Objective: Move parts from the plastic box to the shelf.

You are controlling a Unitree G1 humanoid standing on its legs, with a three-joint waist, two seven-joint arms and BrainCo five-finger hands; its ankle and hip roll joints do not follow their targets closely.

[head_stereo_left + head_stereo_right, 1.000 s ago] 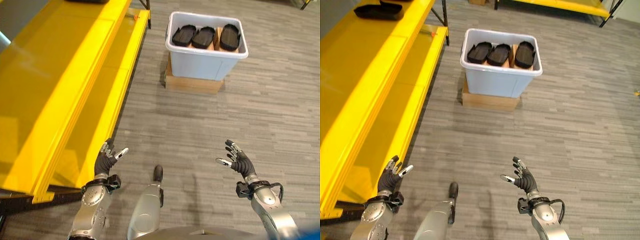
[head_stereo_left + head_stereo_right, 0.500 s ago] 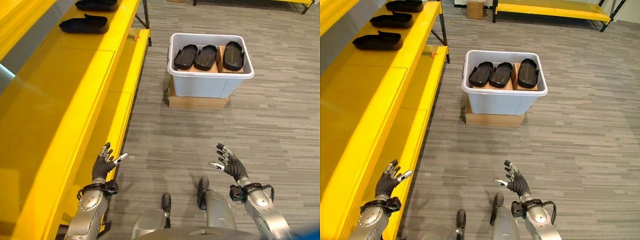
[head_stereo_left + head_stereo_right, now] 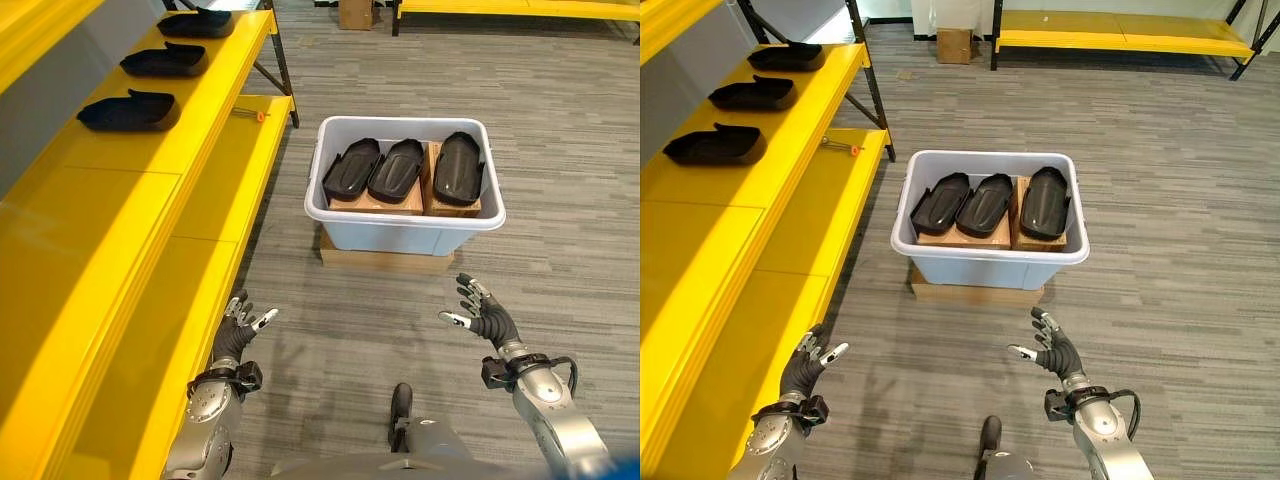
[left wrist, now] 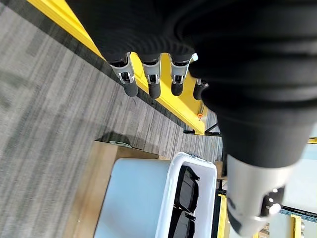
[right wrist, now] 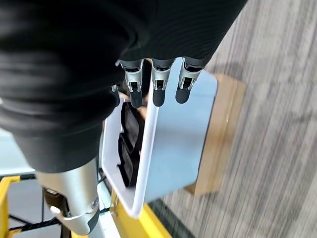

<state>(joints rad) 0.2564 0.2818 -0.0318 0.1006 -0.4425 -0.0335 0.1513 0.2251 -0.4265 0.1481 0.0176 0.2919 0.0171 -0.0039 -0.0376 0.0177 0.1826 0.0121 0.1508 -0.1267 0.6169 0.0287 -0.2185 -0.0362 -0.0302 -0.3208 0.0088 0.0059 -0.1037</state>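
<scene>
A pale plastic box (image 3: 405, 226) stands on a flat cardboard base on the floor ahead. Inside it three black moulded parts (image 3: 397, 171) lie side by side on cardboard. The yellow shelf (image 3: 150, 170) runs along my left, with three more black parts (image 3: 128, 110) on its upper level. My left hand (image 3: 234, 338) hangs open near the shelf's lower edge, holding nothing. My right hand (image 3: 484, 318) is open too, short of the box's near right corner. The box (image 5: 163, 148) lies just past the right hand's fingers in the right wrist view.
A small orange-tipped tool (image 3: 250, 113) lies on the lower shelf level near the box. A cardboard carton (image 3: 955, 44) and another low yellow rack (image 3: 1120, 28) stand at the far end of the grey plank floor (image 3: 560, 150).
The camera has moved forward, so the box now sits closer and lower in view, and more shelf parts show. Both hands stay open and empty.
</scene>
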